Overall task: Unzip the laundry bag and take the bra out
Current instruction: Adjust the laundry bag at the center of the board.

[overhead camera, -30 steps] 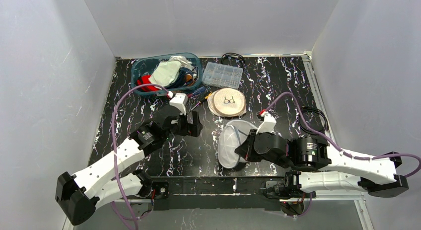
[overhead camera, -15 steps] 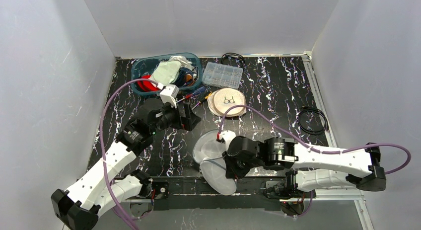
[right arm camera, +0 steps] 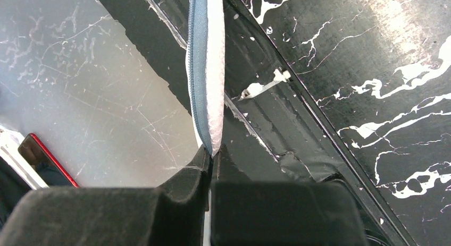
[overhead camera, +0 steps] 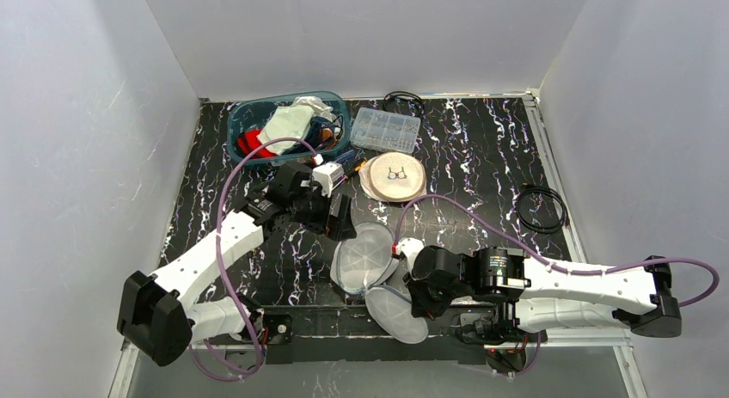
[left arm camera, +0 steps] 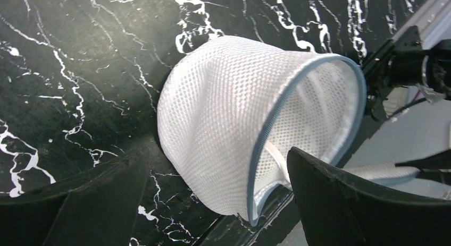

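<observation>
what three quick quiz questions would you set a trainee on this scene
1. True or false: the right gripper is shut on the edge of the laundry bag.
2. The left gripper is: A open, B shut on the bag, C out of view.
3. What colour is the bag's zipper trim?
Key: 1 true; 2 A; 3 blue.

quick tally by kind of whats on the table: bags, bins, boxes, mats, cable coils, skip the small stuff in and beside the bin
laundry bag: 1
bin: 1
parts box: 1
round mats: 2
cable coils: 2
total: 7
</observation>
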`<state>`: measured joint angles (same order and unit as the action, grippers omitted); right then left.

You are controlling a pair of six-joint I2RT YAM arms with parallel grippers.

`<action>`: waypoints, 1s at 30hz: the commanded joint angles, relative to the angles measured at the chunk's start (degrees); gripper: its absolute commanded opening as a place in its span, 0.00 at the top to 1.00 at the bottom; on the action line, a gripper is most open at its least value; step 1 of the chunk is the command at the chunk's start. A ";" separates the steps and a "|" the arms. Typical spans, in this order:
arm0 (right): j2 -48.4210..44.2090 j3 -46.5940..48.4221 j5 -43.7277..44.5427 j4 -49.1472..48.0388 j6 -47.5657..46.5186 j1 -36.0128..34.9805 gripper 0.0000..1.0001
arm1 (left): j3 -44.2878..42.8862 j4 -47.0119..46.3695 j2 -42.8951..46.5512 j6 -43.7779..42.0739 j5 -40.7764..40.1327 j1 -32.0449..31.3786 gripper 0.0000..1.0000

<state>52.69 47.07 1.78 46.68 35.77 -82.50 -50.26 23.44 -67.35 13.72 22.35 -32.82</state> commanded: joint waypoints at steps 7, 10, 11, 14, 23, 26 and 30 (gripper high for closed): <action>0.89 0.60 0.85 0.17 -1.34 -0.07 0.99 | -0.64 2.31 0.13 -2.47 8.05 0.25 0.08; 1.52 1.26 0.47 -0.58 -1.43 -0.04 0.99 | -0.01 2.92 -3.67 -1.71 9.13 0.21 0.20; 1.80 1.53 0.27 -0.87 -1.47 -0.08 0.99 | 0.16 2.95 -4.50 -1.29 9.19 0.21 0.25; 2.67 2.54 0.18 -1.69 -1.87 -0.05 0.99 | -0.13 2.78 -5.29 -0.58 9.70 0.13 0.49; 10.51 10.00 7.79 -5.87 -5.42 0.52 0.99 | -5.32 11.09 6.60 3.17 -9.66 0.21 1.00; 12.06 11.47 9.93 -10.99 -5.73 3.02 0.99 | -10.69 16.92 11.89 4.05 -19.91 0.21 1.00; 10.94 10.94 9.02 -19.38 -5.97 7.28 0.61 | -21.93 24.75 13.23 3.12 -27.56 0.13 1.00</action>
<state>65.12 55.77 8.51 37.56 31.14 -78.43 -62.19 38.81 -56.40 16.73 6.81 -32.73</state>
